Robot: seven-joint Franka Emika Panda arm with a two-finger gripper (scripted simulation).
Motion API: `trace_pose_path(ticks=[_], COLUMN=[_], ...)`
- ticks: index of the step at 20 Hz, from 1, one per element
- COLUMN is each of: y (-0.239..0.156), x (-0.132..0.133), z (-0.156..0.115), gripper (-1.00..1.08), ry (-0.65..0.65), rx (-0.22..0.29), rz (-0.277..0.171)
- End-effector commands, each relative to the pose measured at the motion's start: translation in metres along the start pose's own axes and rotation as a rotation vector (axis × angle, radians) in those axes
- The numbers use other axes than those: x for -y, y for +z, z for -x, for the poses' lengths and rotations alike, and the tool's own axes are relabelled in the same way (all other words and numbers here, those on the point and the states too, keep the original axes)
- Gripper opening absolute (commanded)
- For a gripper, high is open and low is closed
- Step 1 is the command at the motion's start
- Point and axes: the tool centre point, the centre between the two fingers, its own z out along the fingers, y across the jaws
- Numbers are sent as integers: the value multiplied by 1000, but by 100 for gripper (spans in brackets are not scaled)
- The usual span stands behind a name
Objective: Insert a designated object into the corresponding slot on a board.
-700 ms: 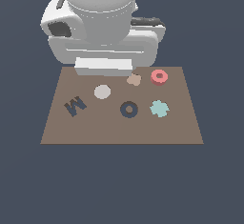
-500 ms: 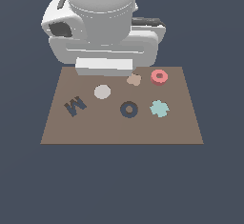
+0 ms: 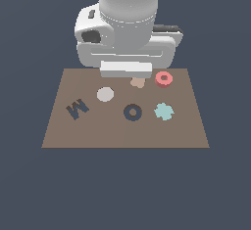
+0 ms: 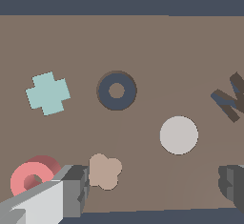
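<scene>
Pincer (image 4: 152,189) spread apart, empty, hovering over tan lobed piece (image 4: 105,171), not your target. Coral-red ring (image 3: 164,79) lies flat near board (image 3: 191,131) far edge. Shift sideways over ring; navy O-slot (image 3: 132,112) waits mid-board.

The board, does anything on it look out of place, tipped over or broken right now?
Nothing stands out. The red ring, tan lobed piece, pale disc and teal cross all lie flat on the board. The ring-shaped recess is empty, and the M-shaped recess sits at an angle.
</scene>
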Motion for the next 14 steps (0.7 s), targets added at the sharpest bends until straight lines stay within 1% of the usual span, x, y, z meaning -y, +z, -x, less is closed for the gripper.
trace_pose_path(ticks=[1, 9, 14], y=[11, 54, 75], x=[18, 86, 119], z=[9, 43, 57], gripper=[100, 100, 100], ry=[-3, -8, -11], rx=[-2, -14, -19], rz=[-3, -17, -23])
